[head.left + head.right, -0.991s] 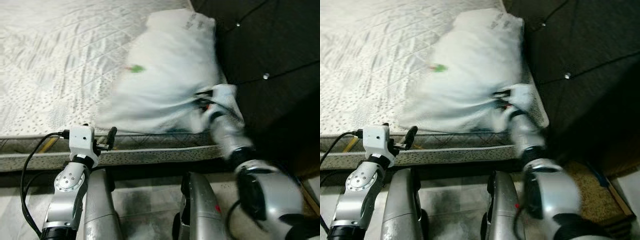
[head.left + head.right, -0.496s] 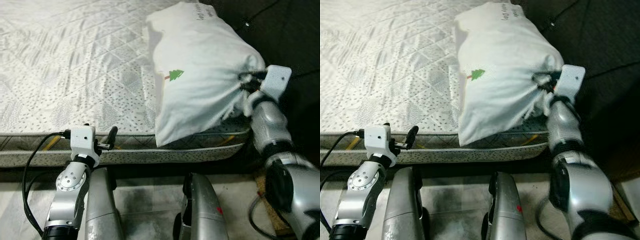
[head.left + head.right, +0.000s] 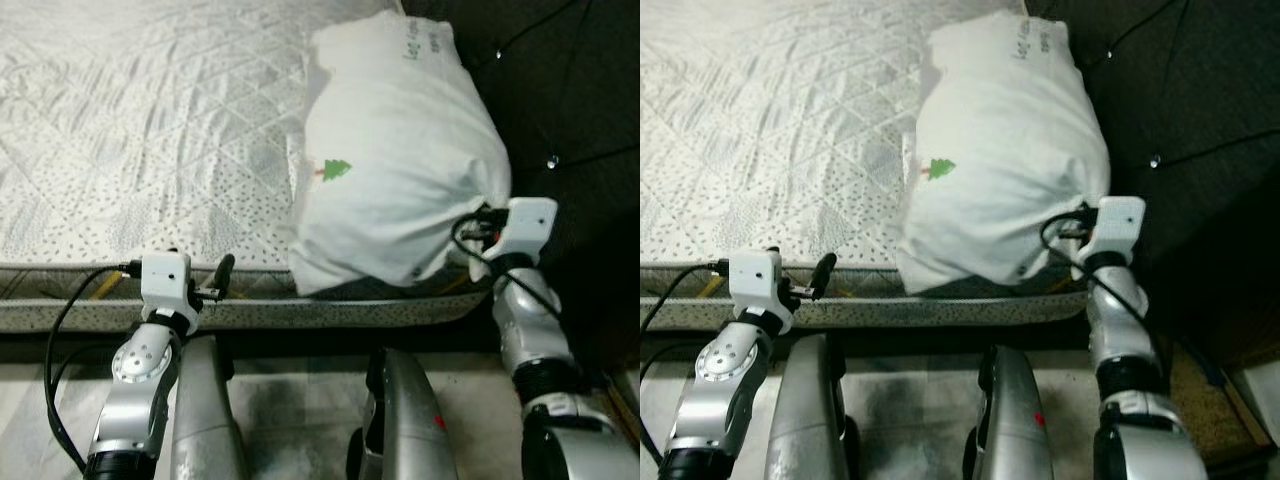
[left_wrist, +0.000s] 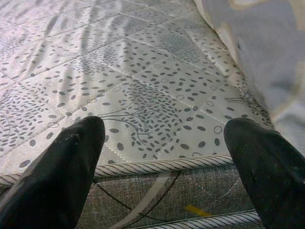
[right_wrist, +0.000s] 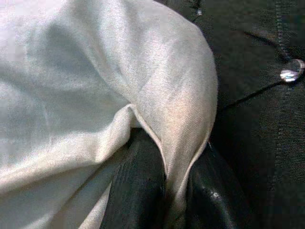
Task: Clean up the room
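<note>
Two black fingers (image 5: pixel 143 191) of the right hand (image 3: pixel 487 226) are pinched together on a fold of the white pillow (image 3: pixel 400 160), at its lower corner beside the dark tufted headboard (image 3: pixel 570 110). That pillow, marked with a small green tree (image 3: pixel 335 170), lies on the bed (image 3: pixel 130 130) at its head end. Left hand (image 4: pixel 164 157) hovers by the mattress edge, fingers spread wide, holding nothing.

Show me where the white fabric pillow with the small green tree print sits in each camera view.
Left eye view: white fabric pillow, upper right, on the mattress corner.
Right eye view: pillow, upper centre-right.
Left wrist view: its pale edge at the far right.
Right wrist view: its cloth pinched by the right gripper.
Shared landmark: the grey quilted mattress.
</note>
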You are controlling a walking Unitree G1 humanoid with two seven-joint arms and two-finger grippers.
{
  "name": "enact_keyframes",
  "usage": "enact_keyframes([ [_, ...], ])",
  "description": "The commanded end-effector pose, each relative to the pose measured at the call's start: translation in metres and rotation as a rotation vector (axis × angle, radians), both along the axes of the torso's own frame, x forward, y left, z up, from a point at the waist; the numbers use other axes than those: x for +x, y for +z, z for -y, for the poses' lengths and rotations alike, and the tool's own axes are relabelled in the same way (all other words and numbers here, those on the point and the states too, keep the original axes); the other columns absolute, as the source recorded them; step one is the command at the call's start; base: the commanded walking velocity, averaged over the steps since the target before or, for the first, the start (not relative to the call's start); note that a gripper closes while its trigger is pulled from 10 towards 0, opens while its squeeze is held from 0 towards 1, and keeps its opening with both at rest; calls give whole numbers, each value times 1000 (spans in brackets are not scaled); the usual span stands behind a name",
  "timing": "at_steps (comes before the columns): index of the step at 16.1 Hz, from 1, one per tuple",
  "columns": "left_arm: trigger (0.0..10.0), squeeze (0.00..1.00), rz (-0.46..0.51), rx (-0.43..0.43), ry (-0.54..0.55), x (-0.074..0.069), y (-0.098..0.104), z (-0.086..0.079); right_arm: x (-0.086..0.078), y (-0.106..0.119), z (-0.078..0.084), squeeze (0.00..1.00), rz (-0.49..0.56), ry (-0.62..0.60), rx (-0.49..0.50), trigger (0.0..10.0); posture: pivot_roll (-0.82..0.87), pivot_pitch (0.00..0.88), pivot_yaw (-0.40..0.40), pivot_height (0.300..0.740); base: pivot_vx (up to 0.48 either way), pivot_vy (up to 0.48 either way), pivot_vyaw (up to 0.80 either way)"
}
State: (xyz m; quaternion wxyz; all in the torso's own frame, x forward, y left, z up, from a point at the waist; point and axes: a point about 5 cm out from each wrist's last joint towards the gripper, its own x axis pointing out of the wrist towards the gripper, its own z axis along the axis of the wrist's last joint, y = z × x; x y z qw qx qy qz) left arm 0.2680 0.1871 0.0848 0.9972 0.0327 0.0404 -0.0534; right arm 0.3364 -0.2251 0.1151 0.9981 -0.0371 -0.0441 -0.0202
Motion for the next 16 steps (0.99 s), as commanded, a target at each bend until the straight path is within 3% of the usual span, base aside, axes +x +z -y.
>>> enact_keyframes([
  [1,10000,0,-12,6,-3,0,-2,1,4,10,-11,0,26,87,-50,0,13,103,-79,529,0,0,0],
  [4,10000,0,-14,11,13,3,-1,-4,23,21,-24,0,-51,277,-121,0,6,106,-61,529,0,0,0],
  [5,10000,0,-7,20,35,4,1,-11,39,41,-9,0,-62,239,-177,0,16,100,-69,529,0,0,0],
  [6,10000,0,-5,21,36,5,2,-12,40,45,-6,0,-61,226,-185,0,21,98,-73,529,0,0,0],
  [9,10000,0,-4,36,60,3,1,-22,52,90,42,0,-44,-59,-246,0,31,88,-77,529,0,0,0],
  [13,10000,0,-2,39,51,6,3,-19,49,112,74,0,-35,-240,-282,0,34,82,-59,529,0,0,0],
  [16,10000,0,-1,42,45,9,3,-18,43,101,83,0,-70,-280,-256,0,32,81,-54,529,0,0,0],
])
